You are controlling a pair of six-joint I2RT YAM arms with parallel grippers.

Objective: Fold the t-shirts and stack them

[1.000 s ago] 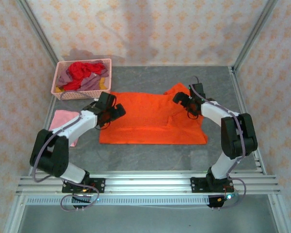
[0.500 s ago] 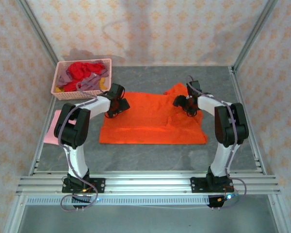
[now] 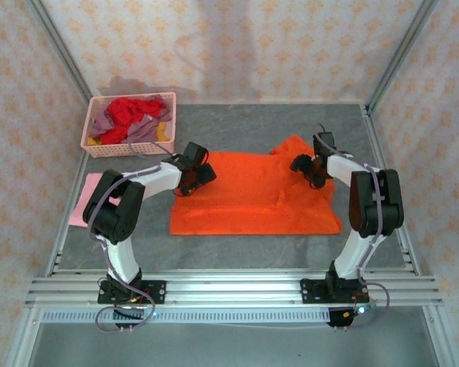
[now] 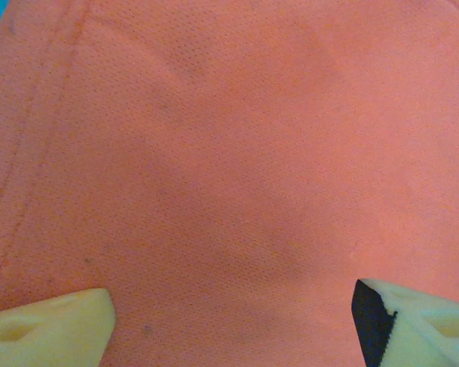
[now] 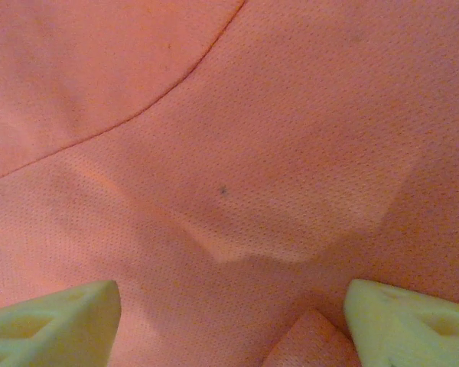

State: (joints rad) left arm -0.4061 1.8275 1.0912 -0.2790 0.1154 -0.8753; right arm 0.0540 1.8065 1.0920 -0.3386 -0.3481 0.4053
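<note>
Orange fine-mesh t-shirt (image 3: 252,199) flat on bench (image 3: 237,248), left gripper (image 4: 231,310) and right gripper (image 5: 231,302) spread wide over it, empty

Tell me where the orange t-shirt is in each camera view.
Top external: orange t-shirt spread mid-table, left gripper and right gripper on its far corners.
Left wrist: shirt beneath open jaws, straight seam at left.
Right wrist: shirt beneath open jaws, curved seam upper left.
Shared landmark: the open jaws.
</note>
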